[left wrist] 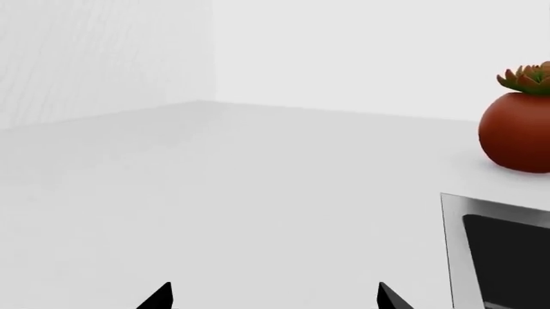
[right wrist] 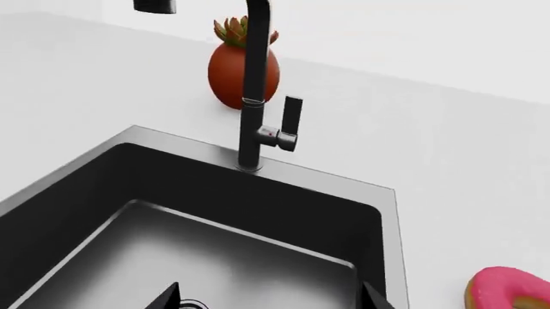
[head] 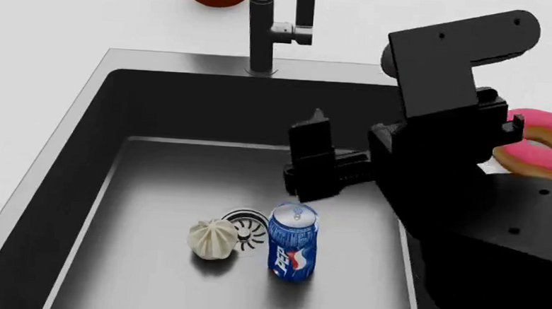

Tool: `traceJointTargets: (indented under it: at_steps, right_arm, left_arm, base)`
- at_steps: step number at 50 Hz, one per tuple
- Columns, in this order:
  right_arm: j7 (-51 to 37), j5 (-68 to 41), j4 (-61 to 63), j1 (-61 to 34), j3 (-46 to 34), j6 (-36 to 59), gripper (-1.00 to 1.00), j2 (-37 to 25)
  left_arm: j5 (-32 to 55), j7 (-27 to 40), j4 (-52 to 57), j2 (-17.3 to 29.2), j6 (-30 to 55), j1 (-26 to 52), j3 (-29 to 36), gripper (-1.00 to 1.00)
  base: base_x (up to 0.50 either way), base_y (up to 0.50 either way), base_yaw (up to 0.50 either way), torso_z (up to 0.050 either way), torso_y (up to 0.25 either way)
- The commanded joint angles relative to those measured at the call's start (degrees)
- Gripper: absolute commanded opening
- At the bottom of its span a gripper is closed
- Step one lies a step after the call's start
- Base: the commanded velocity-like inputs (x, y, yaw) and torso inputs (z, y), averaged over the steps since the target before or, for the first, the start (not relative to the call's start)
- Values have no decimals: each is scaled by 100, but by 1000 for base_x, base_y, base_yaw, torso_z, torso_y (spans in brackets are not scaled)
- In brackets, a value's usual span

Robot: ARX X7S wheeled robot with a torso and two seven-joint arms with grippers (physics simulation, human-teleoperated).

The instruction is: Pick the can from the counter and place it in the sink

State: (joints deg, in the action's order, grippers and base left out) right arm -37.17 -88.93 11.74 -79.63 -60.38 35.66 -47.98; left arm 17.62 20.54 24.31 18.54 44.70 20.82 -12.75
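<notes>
Can (head: 293, 242) standing upright on sink (head: 118, 104) floor, below right gripper (head: 337, 168), jaws gaping apart, empty. Left gripper (left wrist: 273, 297) jaws spreading apart over desk (left wrist: 257, 193).

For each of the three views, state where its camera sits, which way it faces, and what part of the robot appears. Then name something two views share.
Head: looks down from the robot's head into the sink, where the can stands upright; right arm shows.
Left wrist: faces across the counter; only jaw tips show.
Right wrist: above the sink, faces the faucet; jaw tips show.
Shared: both wrist views show the red plant pot.
</notes>
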Motion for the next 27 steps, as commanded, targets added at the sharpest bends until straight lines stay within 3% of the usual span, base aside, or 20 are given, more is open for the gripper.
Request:
traceJointTargets:
  at_steps: [1,5,10,18,27]
  right_arm:
    - [-755,-276,3013,992,620,-1070,100,-2178]
    - [-450,622,3851,1685,660,-2202,100,-3208]
    - [-393,1424,4224,2516,106,-3605,100,-4169]
    - [-525,2824,4076,3407,-769,-4975,100,-4202]
    - [-961,4276,3055,4609,-1959,-7586,100,-4202]
  left_arm:
    - [138,164,483,21,514,90,-26,100]
    - [149,150,489,40,483,54,-52,100]
    - [135,129,443,56,390,8,-58,100]
    - [139,136,466,62,355,-34,-54,100]
    - [155,201,538,59,458,14,-18,100]
  base:
    - [0,0,0,0,0]
    - [0,0,0,0,0]
    - [0,0,0,0,0]
    - [0,0,0,0,0]
    - [0,0,0,0,0]
